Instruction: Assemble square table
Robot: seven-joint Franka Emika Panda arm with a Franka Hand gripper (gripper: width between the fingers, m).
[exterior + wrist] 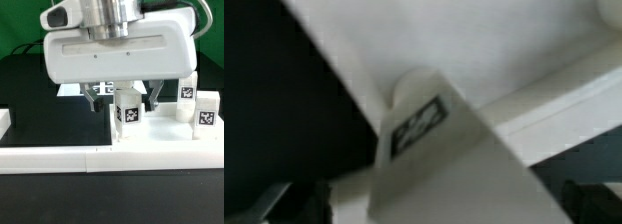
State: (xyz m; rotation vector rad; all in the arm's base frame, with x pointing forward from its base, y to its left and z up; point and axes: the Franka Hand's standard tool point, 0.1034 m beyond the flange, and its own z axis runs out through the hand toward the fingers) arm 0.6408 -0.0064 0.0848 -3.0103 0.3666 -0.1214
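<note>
The pincer (128, 97) stands wide open, holding nothing, above a leg (128, 110) standing on the slab (150, 140). The leg looks light, stiff and slippery; best gripped across its flat sides.

I read the tabletop (40, 110) as black — green backdrop (20, 20) behind it. Gripper (128, 100) housing is white, fingers (99, 98) dark grey. Leg block (127, 108) between the fingers: white, black-white tag on its face. Two more leg blocks (197, 105) toward the exterior view's right of that leg block — same white, black-white tags too. Slab (150, 150) under them is white; border bar (60, 158) in front is white too. Wrist view: white leg (438, 150), black-white tag (416, 125), black ground.
</note>
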